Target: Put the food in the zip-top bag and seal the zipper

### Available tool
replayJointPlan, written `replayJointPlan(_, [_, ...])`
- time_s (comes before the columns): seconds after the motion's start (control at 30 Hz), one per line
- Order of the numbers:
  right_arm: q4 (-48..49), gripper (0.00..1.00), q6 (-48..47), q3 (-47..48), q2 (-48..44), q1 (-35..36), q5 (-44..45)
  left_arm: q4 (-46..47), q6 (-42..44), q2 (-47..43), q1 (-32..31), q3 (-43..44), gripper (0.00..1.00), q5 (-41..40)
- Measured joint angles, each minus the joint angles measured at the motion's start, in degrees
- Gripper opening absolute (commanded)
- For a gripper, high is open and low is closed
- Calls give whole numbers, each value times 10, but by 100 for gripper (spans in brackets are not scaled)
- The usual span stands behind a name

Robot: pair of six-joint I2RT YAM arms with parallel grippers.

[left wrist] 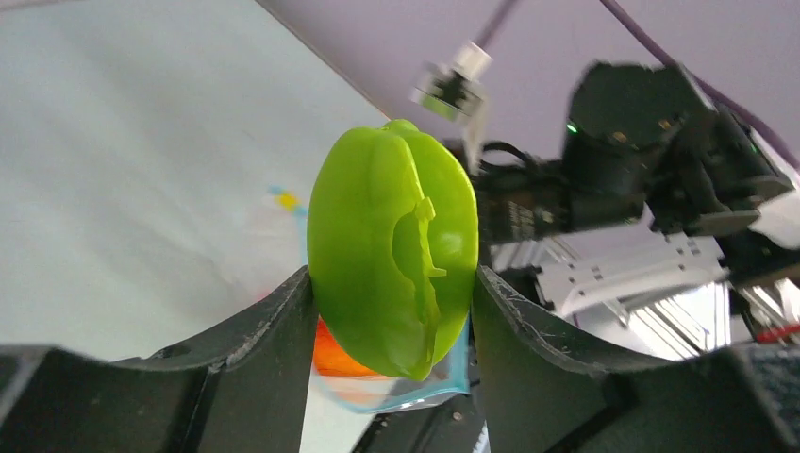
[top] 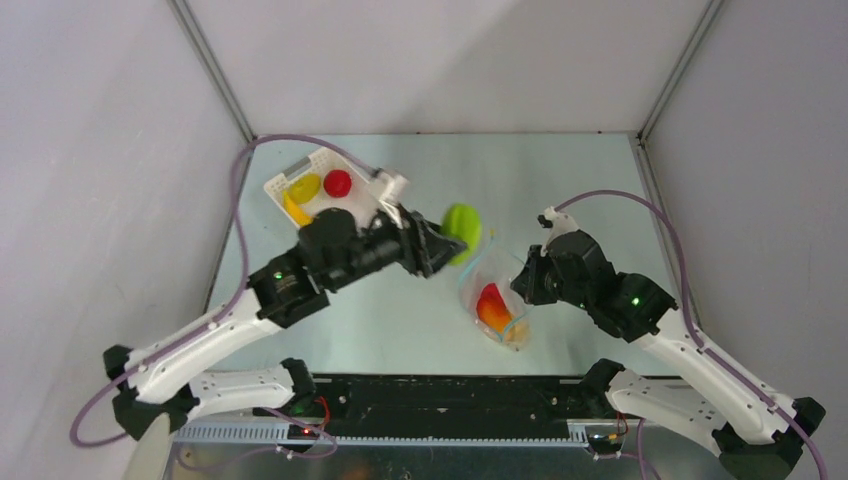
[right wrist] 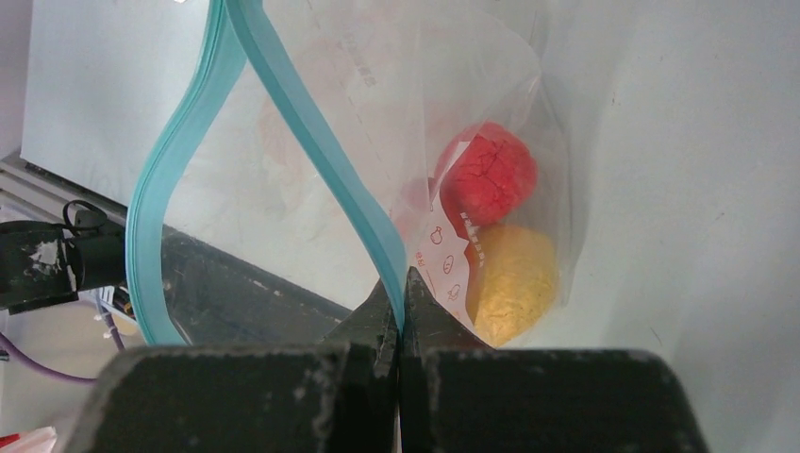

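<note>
Green glossy toy pepper point(left wrist: 391, 255) clamped between left gripper point(top: 448, 245) fingers, just beside the open mouth of the clear crinkly zip-top bag point(top: 478, 272). Right gripper point(right wrist: 403, 288) pinched tight on the bag's light blue zipper strip point(right wrist: 311, 132). Red toy fruit point(right wrist: 489, 175) and yellow toy fruit point(right wrist: 514, 278) lie inside the bag.

Your pale tabletop point(top: 400, 310) carries a white basket point(top: 318, 157) far left and a clear bag point(top: 484, 274) right of centre, nearer you.

Bright, even light; soft shadows.
</note>
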Motion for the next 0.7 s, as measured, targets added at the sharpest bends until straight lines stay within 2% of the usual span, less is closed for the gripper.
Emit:
replayJointPlan(0.1, [4,0,2,-6,-4,0,-4,19,-1,42,-70,10,21,-20])
replayJointPlan(0.2, [4,0,7,-11,-9,0,-4,24,-24,85,-115,13,20,-74])
replayJointPlan(0.4, [5,0,19,-17,-20,0,-3,26,-106,130,-151,13,26,-186])
replayJointPlan(0.7, [6,0,34,-17,-24,0,2,12,-187,162,-210,13,31,-264])
